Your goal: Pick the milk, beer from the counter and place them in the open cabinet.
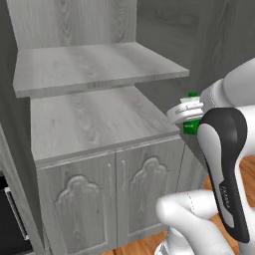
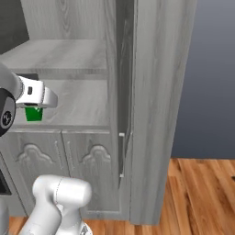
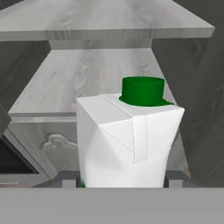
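Note:
My gripper (image 3: 122, 180) is shut on the milk (image 3: 127, 140), a white carton with a green cap that stands upright between the fingers. From the left base view the milk (image 1: 191, 127) hangs in the air just off the right front corner of the open cabinet's lower shelf (image 1: 94, 124), with the gripper (image 1: 191, 119) around it. In the right base view the milk (image 2: 33, 113) and the gripper (image 2: 34, 108) sit in front of that shelf (image 2: 80, 103). Ahead of the carton both grey shelves (image 3: 96, 74) lie bare. The beer and the counter are out of view.
An upper shelf (image 1: 94, 69) overhangs the lower one. Arched-panel doors (image 1: 109, 194) close the cabinet's base. A tall grey side panel (image 2: 153, 92) stands to the right. A dark appliance (image 1: 10, 219) is at the lower left, and wood floor (image 2: 202, 193) to the right.

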Controlling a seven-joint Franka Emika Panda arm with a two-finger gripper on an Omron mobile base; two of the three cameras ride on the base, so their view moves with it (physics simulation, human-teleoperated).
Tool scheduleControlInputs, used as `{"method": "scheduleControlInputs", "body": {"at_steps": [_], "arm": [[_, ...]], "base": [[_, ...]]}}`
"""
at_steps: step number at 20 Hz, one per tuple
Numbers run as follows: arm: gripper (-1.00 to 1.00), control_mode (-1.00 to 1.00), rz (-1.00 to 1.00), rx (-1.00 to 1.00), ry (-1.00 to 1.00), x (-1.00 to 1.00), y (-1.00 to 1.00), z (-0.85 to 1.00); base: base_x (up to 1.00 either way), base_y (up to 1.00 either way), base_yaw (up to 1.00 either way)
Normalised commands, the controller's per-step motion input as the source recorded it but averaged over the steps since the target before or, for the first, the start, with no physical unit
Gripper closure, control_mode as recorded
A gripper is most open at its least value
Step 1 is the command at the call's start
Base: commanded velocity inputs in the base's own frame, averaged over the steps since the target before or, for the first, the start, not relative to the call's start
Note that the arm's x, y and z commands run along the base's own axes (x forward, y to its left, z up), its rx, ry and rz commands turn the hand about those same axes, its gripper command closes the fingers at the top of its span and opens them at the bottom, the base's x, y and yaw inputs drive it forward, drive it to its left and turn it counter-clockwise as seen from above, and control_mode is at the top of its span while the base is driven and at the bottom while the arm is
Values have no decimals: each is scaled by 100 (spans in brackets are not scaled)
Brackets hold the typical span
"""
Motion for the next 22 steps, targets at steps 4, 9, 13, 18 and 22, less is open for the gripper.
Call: {"method": "scheduleControlInputs", "body": {"at_steps": [4,9,13,18,22], "arm": [[100,100,0,0,0,0,0,0],[100,100,0,0,0,0,0,0],[100,100,0,0,0,0,0,0],[100,100,0,0,0,0,0,0],[100,-100,0,0,0,0,0,0]], "base": [[25,34,-26],[3,15,-11],[0,0,0],[0,0,0],[0,0,0]]}}
